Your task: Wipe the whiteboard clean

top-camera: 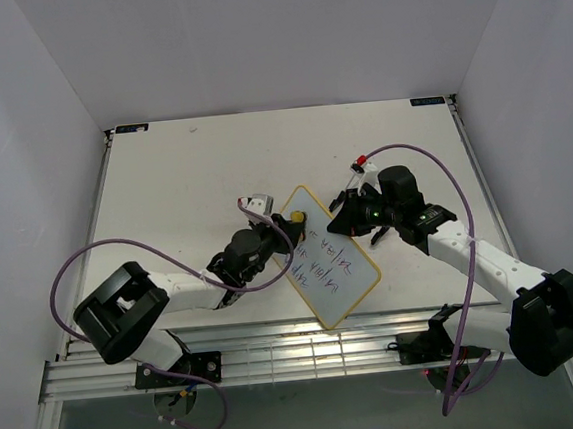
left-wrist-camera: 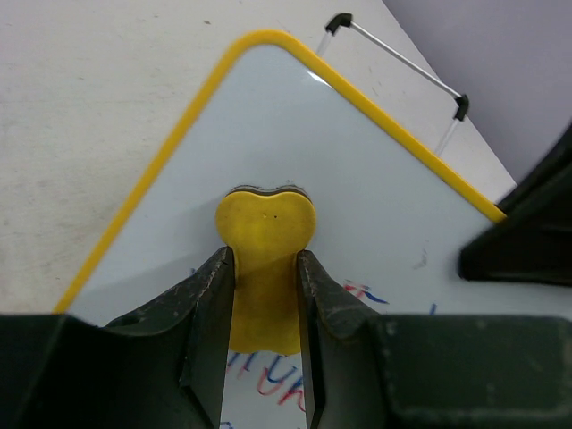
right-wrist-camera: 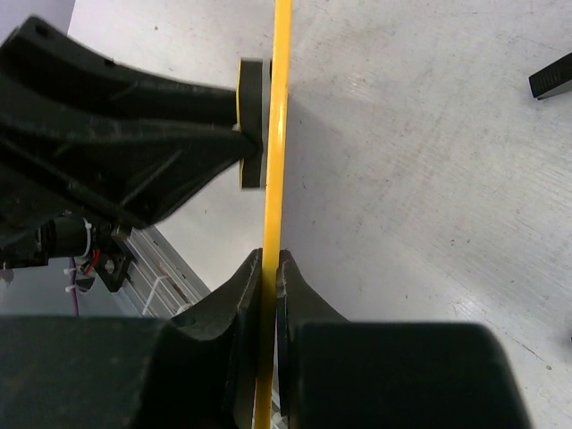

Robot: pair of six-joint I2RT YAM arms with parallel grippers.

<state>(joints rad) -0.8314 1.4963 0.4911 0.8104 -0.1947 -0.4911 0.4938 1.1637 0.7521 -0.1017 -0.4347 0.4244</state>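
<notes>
The left gripper [left-wrist-camera: 265, 259] presses a small yellow eraser block [left-wrist-camera: 265, 219] on the yellow-framed white board [left-wrist-camera: 357, 152], the right gripper [right-wrist-camera: 270, 259] pinches its edge, and I think wiping should next rub over the coloured writing [top-camera: 331, 261].

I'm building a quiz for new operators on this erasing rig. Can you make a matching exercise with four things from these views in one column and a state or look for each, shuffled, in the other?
Column one:
1. left gripper
2. right gripper
3. whiteboard
4. eraser

Column two:
A. carries red and blue handwriting
B. clamped on the whiteboard's edge
C. yellow, set against the whiteboard's face
D. closed on the eraser

Pairs: 1-D, 2-B, 3-A, 4-C
</notes>
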